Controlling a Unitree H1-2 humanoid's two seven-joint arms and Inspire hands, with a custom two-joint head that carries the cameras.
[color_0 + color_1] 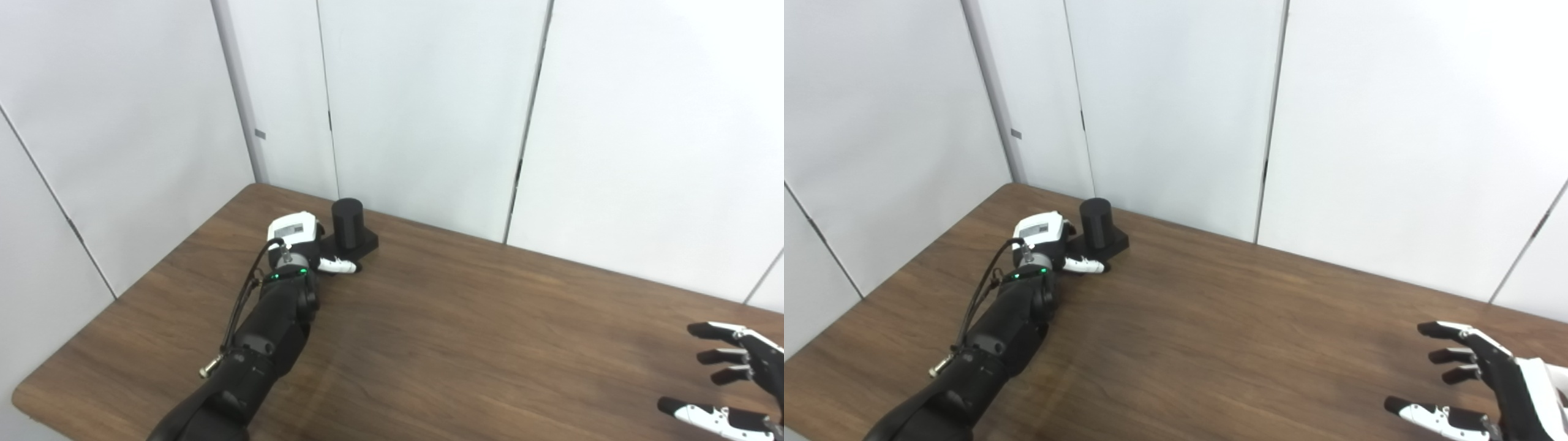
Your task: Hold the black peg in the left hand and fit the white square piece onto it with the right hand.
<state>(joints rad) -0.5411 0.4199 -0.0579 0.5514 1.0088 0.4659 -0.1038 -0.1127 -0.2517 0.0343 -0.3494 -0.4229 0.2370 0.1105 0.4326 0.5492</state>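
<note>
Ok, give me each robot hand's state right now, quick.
Left robot hand: at the black peg, its base touching the fingers; whether the grip has closed cannot be told.
Right robot hand: open, holding nothing, fingers spread.

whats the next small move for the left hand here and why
Probably close the left hand around the black peg and lift it. The hand is already at the peg's base on the table, thumb lying in front, but a firm grasp is not clear. The right hand waits open, and no white piece is in view.
</note>
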